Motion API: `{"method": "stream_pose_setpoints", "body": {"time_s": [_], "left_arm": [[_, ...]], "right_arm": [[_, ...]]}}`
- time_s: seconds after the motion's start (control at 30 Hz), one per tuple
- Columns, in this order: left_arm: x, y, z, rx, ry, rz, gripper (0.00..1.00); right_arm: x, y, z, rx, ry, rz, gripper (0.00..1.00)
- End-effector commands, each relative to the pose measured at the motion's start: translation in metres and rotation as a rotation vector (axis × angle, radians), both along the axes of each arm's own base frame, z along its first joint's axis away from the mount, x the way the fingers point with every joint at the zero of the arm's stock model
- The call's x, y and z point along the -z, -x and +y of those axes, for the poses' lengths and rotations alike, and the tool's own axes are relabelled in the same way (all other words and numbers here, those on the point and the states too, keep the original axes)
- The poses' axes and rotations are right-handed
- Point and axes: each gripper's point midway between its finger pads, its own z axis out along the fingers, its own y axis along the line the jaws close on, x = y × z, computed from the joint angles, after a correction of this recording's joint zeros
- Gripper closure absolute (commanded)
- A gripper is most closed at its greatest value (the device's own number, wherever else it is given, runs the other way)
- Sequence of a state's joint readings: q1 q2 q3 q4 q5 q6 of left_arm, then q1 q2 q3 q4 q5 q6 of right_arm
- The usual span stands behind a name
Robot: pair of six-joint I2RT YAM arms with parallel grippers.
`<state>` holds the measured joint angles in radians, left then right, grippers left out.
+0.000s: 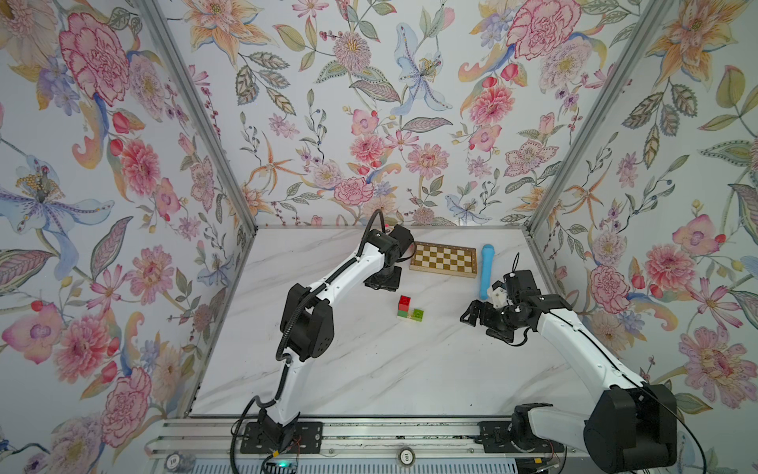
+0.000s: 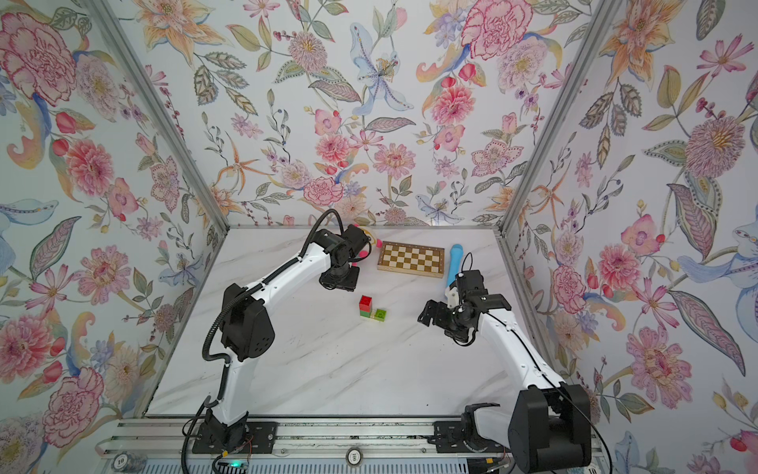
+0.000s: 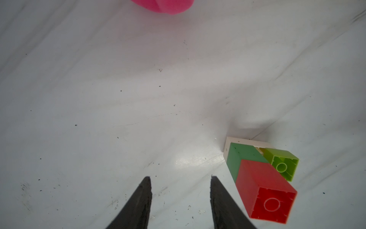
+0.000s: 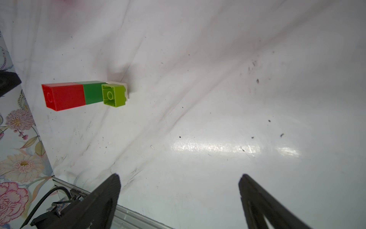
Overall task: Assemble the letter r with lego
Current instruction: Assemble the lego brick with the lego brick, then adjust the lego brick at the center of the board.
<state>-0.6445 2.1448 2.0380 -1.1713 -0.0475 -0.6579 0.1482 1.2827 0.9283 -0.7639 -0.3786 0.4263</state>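
Knocking the finished shape looks like the main hazard. The letter r (image 1: 410, 310) stands near the middle of the counter (image 1: 369, 369), between the two arms and touched by neither. Its red brick (image 3: 265, 190), dark green brick (image 3: 241, 156) and white brick (image 3: 229, 141) form the stem, and the lime brick (image 3: 283, 164) juts sideways at the white end.

The left gripper (image 3: 180, 178) is partly spread with nothing between its fingers, and one finger hangs just beside the red end. A low sideways swing from there would probably hit that brick. It could spin the piece on the slick surface or lever the lime brick off, since that one seems held by the smallest joint. The right gripper (image 4: 179, 176) is spread wide and empty, well apart from the bricks, so it poses less risk unless it sweeps across. I cannot tell whether every joint is pressed fully home.

The counter is glossy white with grey marble veining, specked with dark crumbs and catching glare. A chessboard (image 1: 444, 260) and a blue tube (image 1: 486, 271) sit near the far edge, and a pink thing (image 3: 164, 6) is only partly in view. Floral wallpaper (image 1: 102, 164) covers three walls, with metal posts in the corners
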Motion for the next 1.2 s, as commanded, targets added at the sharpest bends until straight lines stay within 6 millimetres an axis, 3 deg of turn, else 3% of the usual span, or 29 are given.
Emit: {"method": "stream_pose_setpoints", "body": {"time_s": [0.0,0.17,0.4,0.5,0.57,0.7,0.8,1.03,1.17], "left_arm": [[-0.001,-0.008,-0.012,-0.042,0.108,-0.035,0.51],[0.017,0.008,-0.019,-0.03,0.18,0.002,0.51],[0.036,0.028,-0.019,-0.055,0.305,0.025,0.51],[0.048,0.04,-0.018,-0.064,0.338,0.05,0.52],[0.051,0.047,-0.019,-0.06,0.368,0.063,0.52],[0.053,0.059,-0.021,-0.038,0.392,0.085,0.51],[0.059,0.067,-0.022,-0.025,0.397,0.11,0.52],[0.071,0.088,-0.027,-0.007,0.411,0.151,0.53],[0.077,0.098,-0.036,0.012,0.423,0.167,0.53]], "right_arm": [[-0.007,-0.018,0.017,-0.057,-0.004,-0.021,0.1],[-0.014,-0.039,0.059,-0.113,-0.117,-0.018,0.29],[-0.017,-0.055,0.125,-0.219,-0.174,0.017,0.31],[-0.02,-0.06,0.143,-0.229,-0.174,0.021,0.32],[-0.019,-0.065,0.142,-0.219,-0.151,0.007,0.34],[-0.003,-0.077,0.101,-0.119,-0.107,0.024,0.37],[0.008,-0.091,0.082,-0.085,-0.085,0.032,0.4],[0.041,-0.113,0.088,-0.117,-0.037,0.08,0.47],[0.038,-0.114,0.105,-0.171,-0.039,0.059,0.46]]}}
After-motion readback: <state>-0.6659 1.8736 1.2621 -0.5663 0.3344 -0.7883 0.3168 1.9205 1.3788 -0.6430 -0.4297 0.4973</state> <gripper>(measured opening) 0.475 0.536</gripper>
